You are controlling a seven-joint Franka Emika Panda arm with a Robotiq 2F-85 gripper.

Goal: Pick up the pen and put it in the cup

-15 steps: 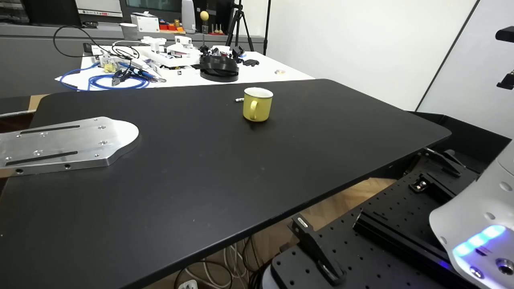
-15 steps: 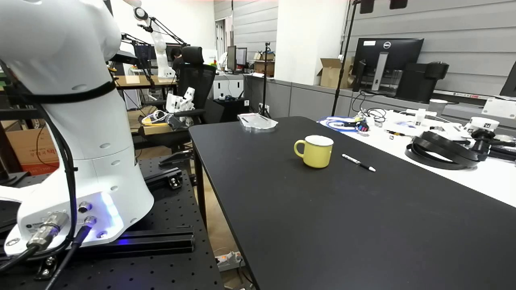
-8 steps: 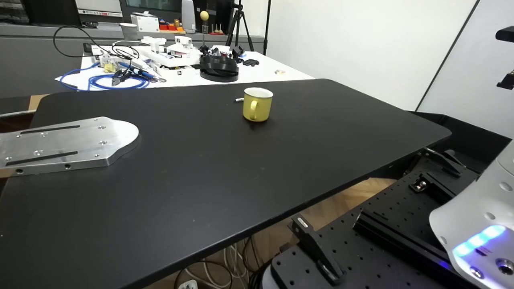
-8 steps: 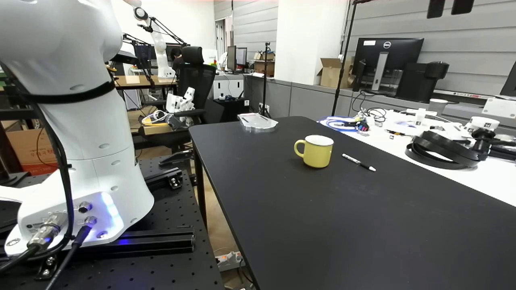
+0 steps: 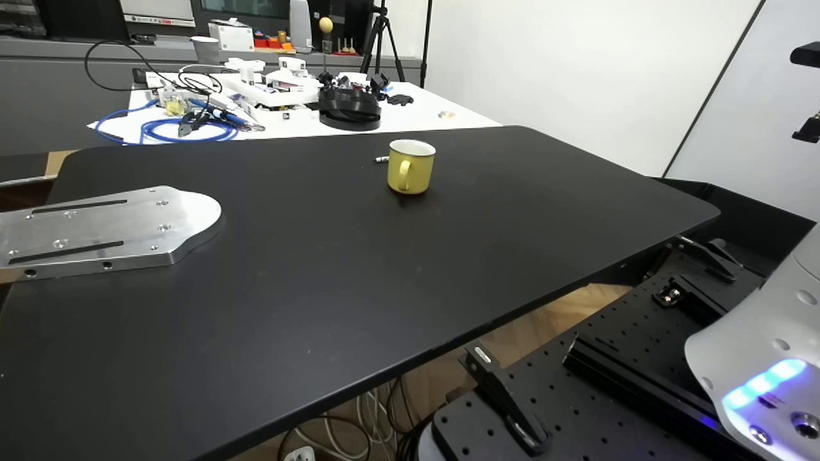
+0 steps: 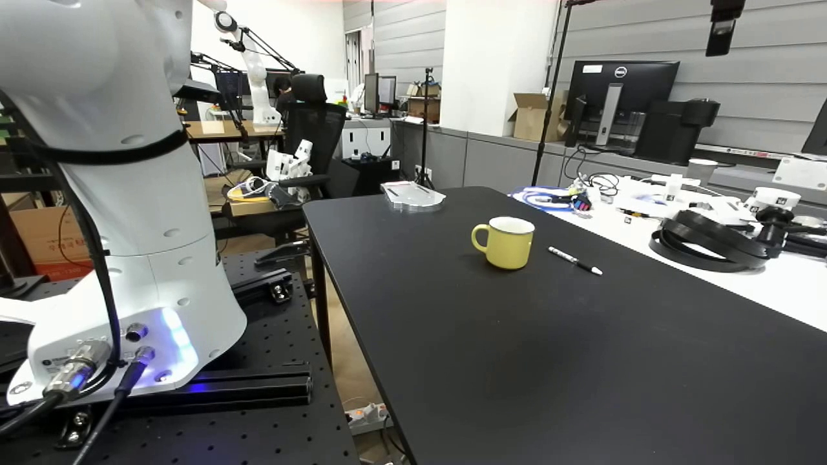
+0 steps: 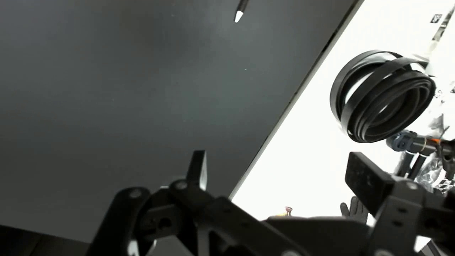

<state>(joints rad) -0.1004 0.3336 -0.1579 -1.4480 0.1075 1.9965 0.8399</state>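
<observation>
Currently, the pen lies on the black table, lower than the gripper and well apart from it. Seen from the wrist, just the pen's front end shows, cut off by the upper edge and out past the fingertips. The gripper stands wide, its jaws far apart, and holds nothing. In an exterior view, part of the gripper hangs in the air higher than the pen, at the upper margin.

Surroundings, located from the pen: the cup stands upright near the pen's rear end, not touching it, handle turned away from the pen. In an exterior view, the cup blocks sight of most of the pen, leaving a short length visible past its side. A white bench runs on the pen's other side, opposite the cup, carrying a coiled black band. The robot's base stands past the cup as seen from the pen, and a metal plate lies well apart from the pen, at the table's edge.

Condition of the pen: slim, flat on its side, white barrel with small dark marks, black section towards the front, white tip pointing away from the cup.
</observation>
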